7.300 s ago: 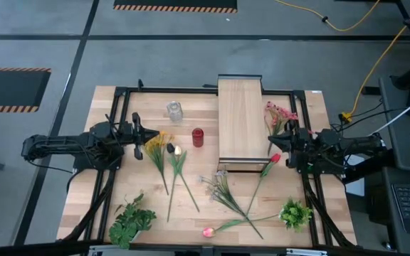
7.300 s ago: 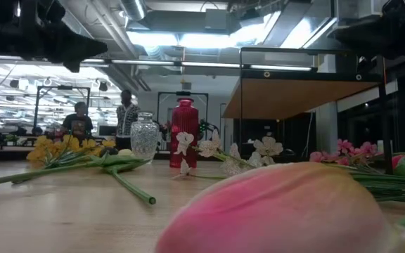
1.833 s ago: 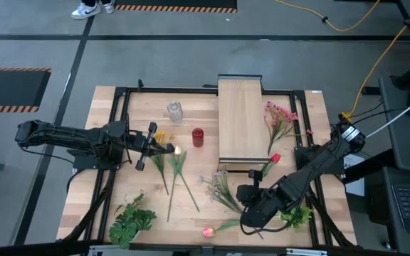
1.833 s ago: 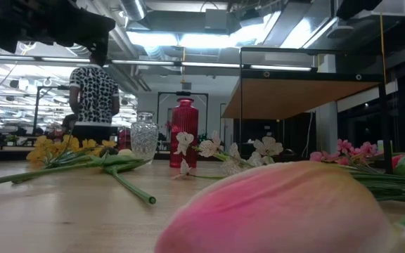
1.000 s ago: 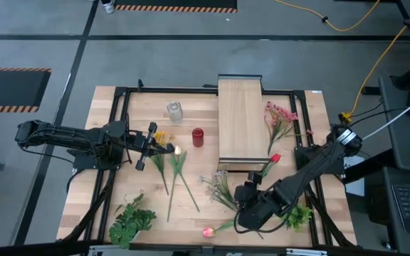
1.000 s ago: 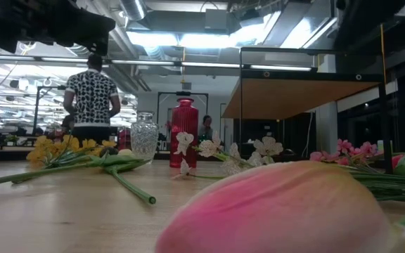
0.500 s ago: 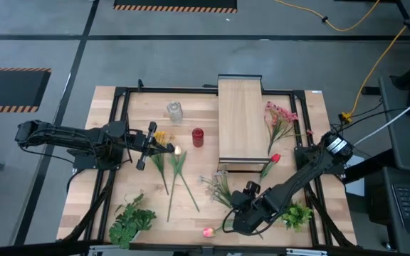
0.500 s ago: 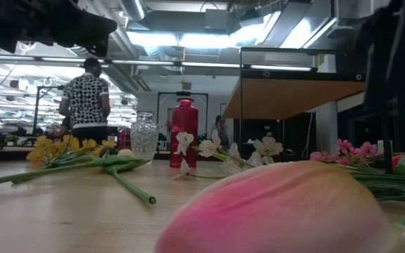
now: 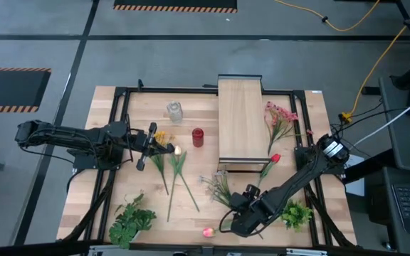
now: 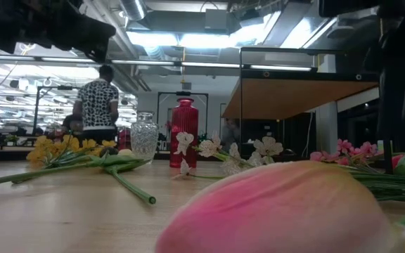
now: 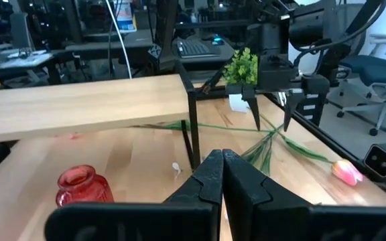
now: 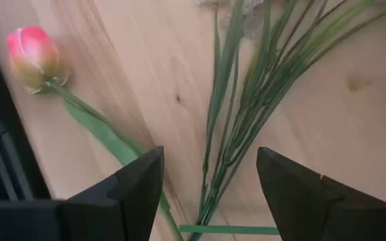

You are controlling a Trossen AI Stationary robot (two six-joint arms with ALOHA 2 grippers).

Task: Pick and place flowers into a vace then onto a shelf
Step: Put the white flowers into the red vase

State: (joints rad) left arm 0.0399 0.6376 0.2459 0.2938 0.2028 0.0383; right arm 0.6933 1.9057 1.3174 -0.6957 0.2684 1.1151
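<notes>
Flowers lie scattered over the light wooden surface (image 9: 141, 107): a bunch of yellow daisies on green stems (image 9: 159, 140) near the left side, a spray of pink blossoms (image 9: 279, 114) to the right of the shelf, a red rose on a thin stem (image 9: 274, 158) just below the shelf's front corner, white sprigs with long green stems (image 9: 216, 183) in the middle, and a pink tulip (image 9: 208, 232) at the near edge. The small clear glass vase (image 9: 174, 111) stands upright and apart from them all, beside a small red cylinder (image 9: 198, 136). The narrow light-wood plank shelf on its dark frame (image 9: 241, 117) sits behind the centre.

The right claw (image 12: 210, 181) hangs above the stems of the white sprigs, with the tulip (image 12: 34, 56) off to one side, its fingers (image 12: 137, 184) well apart and holding nothing. The left claw (image 11: 222, 175) hovers just beside the yellow daisies, fingers pressed together and empty. Two bushy green leafy bunches (image 9: 130, 220) rest near the front corners. In the room beyond, a person in a black-and-white patterned top (image 10: 97, 105) stands with their back turned.
</notes>
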